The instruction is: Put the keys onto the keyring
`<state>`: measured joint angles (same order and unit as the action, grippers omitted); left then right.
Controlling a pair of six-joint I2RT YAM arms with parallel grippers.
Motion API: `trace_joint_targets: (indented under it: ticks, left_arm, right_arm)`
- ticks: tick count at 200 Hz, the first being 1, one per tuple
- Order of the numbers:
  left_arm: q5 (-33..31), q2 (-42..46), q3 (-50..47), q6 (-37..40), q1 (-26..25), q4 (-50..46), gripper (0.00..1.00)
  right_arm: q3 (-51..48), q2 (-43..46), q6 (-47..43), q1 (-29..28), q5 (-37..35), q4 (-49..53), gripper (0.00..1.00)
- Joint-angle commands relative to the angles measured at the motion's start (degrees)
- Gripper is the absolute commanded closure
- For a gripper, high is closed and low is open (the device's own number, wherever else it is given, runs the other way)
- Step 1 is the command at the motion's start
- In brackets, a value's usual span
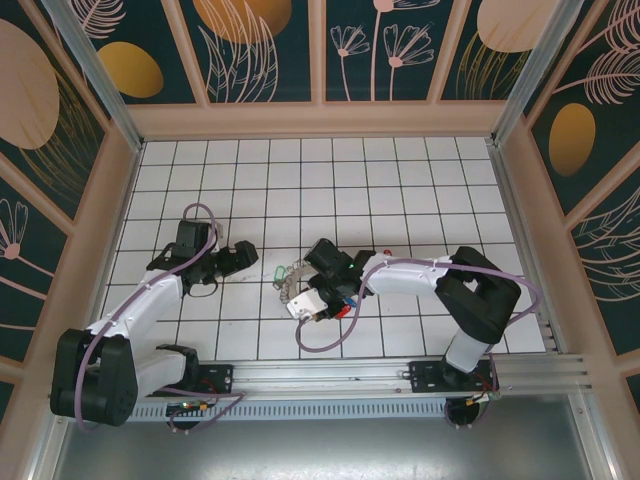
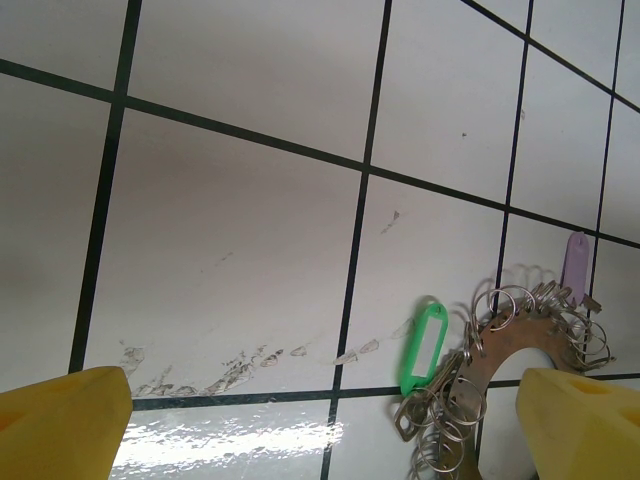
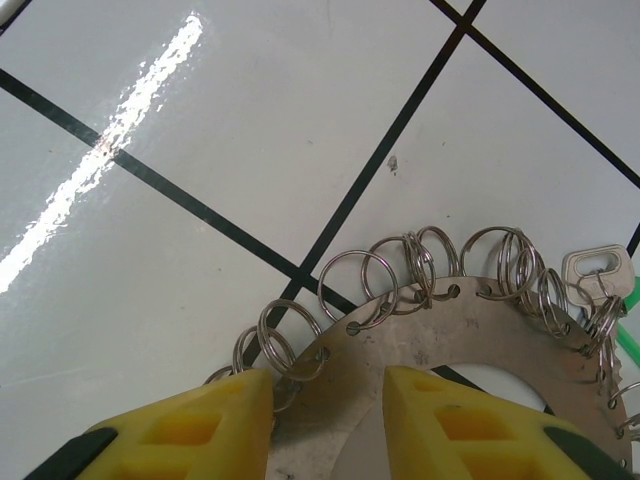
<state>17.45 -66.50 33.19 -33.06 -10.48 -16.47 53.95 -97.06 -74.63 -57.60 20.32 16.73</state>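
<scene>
The keyring (image 3: 450,320) is a flat grey metal band, its outer rim hung with several small split rings. It lies on the white tiled floor mid-table (image 1: 286,278). My right gripper (image 3: 328,420) straddles the band: one yellow finger (image 3: 190,435) presses the outer rim and the other sits at the inner edge. A silver key (image 3: 597,270) hangs from a split ring at the far right. My left gripper (image 2: 325,425) hovers open to the left of the keyring (image 2: 492,352), with only floor between its fingers. A green-headed key (image 2: 425,345) and a purple one (image 2: 574,262) hang on the rim.
In the top view the left gripper (image 1: 238,258) points right toward the keyring, and the right gripper (image 1: 302,298) reaches in from the right. Small blue and red bits (image 1: 345,303) lie under the right wrist. Wooden walls (image 1: 320,120) enclose the tiled floor.
</scene>
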Motion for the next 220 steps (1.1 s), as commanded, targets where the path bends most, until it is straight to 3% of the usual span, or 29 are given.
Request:
trace_joint_targets:
  ticks: [1,116,161,220]
  left_arm:
    - [0.39,0.23,-0.41,1.14,0.37,1.26,0.02]
    - [0.65,-0.38,-0.01,1.73,0.44,1.79,0.02]
    - [0.96,-0.65,-0.19,1.15,0.37,2.39,0.03]
    - [1.56,-1.25,-0.45,0.37,0.44,3.74,0.04]
  right_arm:
    - [0.74,-1.69,-1.38,-0.91,-0.52,1.47,0.64]
    - [-0.15,-0.51,-9.01,-2.34,-4.22,2.60,0.63]
    - [0.02,-1.36,-12.07,-3.28,-5.77,3.19,0.66]
    - [0.17,-1.86,-19.17,-5.48,-11.20,5.19,0.66]
